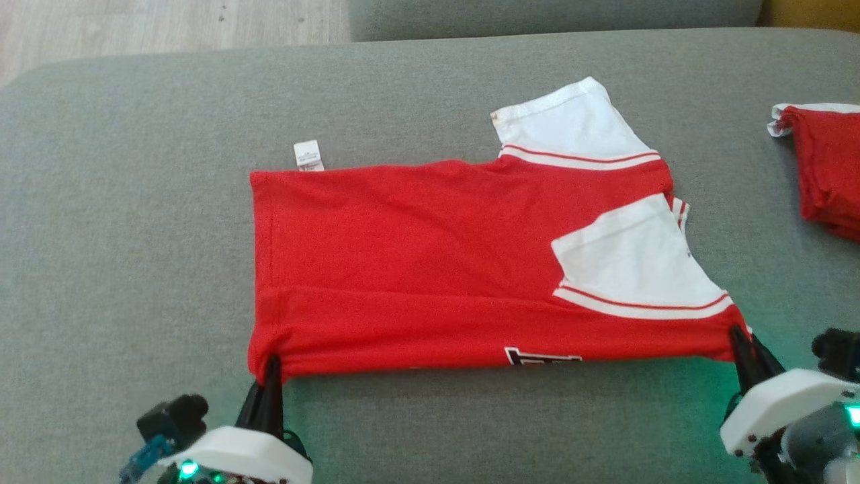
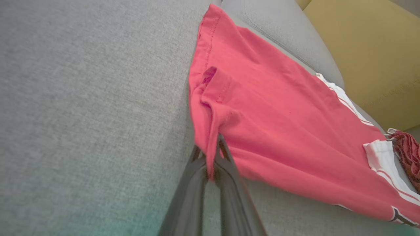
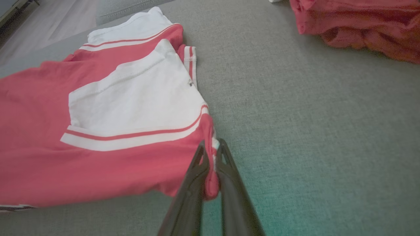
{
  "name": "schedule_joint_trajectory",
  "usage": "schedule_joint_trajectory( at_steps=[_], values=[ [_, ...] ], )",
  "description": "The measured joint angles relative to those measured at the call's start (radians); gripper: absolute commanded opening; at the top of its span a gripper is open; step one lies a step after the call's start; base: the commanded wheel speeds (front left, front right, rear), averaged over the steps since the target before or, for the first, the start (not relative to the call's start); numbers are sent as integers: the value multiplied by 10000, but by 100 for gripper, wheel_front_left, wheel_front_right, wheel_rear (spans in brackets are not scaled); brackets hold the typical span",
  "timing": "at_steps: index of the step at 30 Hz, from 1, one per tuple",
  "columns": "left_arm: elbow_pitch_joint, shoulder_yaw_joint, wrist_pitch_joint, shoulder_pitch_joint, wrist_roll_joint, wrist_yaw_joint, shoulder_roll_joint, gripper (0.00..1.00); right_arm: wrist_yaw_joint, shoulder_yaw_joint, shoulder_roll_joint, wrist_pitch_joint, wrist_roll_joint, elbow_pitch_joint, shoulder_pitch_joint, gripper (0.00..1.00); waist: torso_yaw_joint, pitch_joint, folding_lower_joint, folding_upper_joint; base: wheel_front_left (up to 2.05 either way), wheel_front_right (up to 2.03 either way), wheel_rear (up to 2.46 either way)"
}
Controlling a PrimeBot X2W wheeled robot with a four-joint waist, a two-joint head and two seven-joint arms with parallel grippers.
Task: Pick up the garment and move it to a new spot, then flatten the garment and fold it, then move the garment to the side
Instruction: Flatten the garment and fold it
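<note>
Looks like we're mid-fold here. The red T-shirt (image 1: pixel 430 269) lies flat across the grey sofa cushion (image 1: pixel 134 235), hem to the left, shoulders to the right, with the near white sleeve (image 1: pixel 631 259) already turned in over the body. The left gripper (image 1: pixel 272 368) has the near hem corner and the right gripper (image 1: pixel 742 339) has the near shoulder corner. Both sets of fingers are pressed together with red cloth pinched between them, nothing spread.

My guess for the next move: let go of both corners and leave the shirt lying flat. That needs the two grippers opening clear of the cloth, otherwise the tucked sleeve could slide out (cotton on a fuzzy cushion probably drags a bit).

What each camera adds:
- The head view gives the whole outline, plus a care label (image 1: pixel 309 156) poking out at the far hem and a black-and-white print (image 1: pixel 541 356) along the near edge.
- The left wrist view shows the hem bunched up and doubled right where the fingers (image 2: pixel 193 183) bite – you can't read that from above. There's also a yellow panel (image 2: pixel 367 52) past the sofa.
- The right wrist view shows cloth bulging between its fingers (image 3: pixel 192 190), and a much better look at the second red garment (image 3: pixel 357 23) lying crumpled, well apart from ours.
</note>
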Motion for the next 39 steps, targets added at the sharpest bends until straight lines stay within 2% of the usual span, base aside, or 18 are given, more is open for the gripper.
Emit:
schedule_joint_trajectory(
  at_steps=[3, 4, 5, 6, 7, 8, 9, 14, 18, 22, 23, 27, 32, 39],
  values=[
    [23, -90, -12, 152, 0, 42, -35, 0, 0, -42, 2, -100, 215, 35, 191, 0, -57, -57, 1, 0, 0, 0, 0],
    [38, -96, -15, 182, 0, 44, -36, 0, 0, -42, 2, -169, 222, 96, 198, 20, -72, -78, 0, 0, 0, 0, 0],
    [71, -109, -31, 198, 4, 69, -31, 31, 0, -40, 2, -242, 295, 192, 198, 78, -86, -105, 1, 0, 0, 0, 0],
    [104, -121, -73, 204, 12, 119, -29, 39, 0, -31, 2, -299, 364, 278, 200, 100, -98, -133, 1, 0, 0, 0, 0],
    [117, -123, -111, 204, 13, 123, -21, 93, 0, -25, 4, -332, 372, 332, 205, 100, -108, -162, 1, 0, 0, 0, 0],
    [123, -117, -111, 209, 25, 130, 6, 93, 0, -27, 2, -366, 372, 364, 216, 100, -119, -191, 1, 0, 0, 0, 0],
    [119, -119, -107, 216, 27, 130, 54, 100, 0, -33, 2, -403, 370, 376, 227, 100, -129, -218, 0, 0, 0, 0, 0],
    [-322, -105, 12, 212, 370, 309, 539, 100, 0, -205, 2, -548, 146, 136, 225, 100, -167, -298, 0, 0, 0, 0, 0],
    [-965, -50, 491, -131, 780, 466, 1352, 100, 0, -326, 2, -713, -115, -366, 94, 100, -209, -187, 1, 0, 0, 0, 0],
    [-1636, -4, 1471, -1640, 1308, 462, 2305, 100, 0, -146, 0, -706, -399, -794, -685, 100, -266, 66, 2, 0, 0, 0, 0],
    [-1636, -4, 1471, -1640, 1308, 462, 2305, 100, 0, -146, 0, -706, -399, -794, -685, 100, -266, 66, 2, 0, 0, 0, 0],
    [-1868, 0, 2661, -3551, 1657, 232, 2982, 100, 0, 244, -10, -581, -596, -1089, -1773, 100, -346, 461, 3, 0, 0, 0, 0],
    [-1170, -422, 4420, -5283, 1883, -433, 3605, 100, 0, 1009, -19, -485, -683, -1099, -2872, 100, -583, 1228, 4, 0, 0, 0, 0],
    [-230, -629, 5764, -6144, 1739, -765, 3810, 100, 0, 1603, -50, -495, -763, -1032, -3976, 100, -980, 2178, 5, -1, 0, 0, 0]
  ],
)
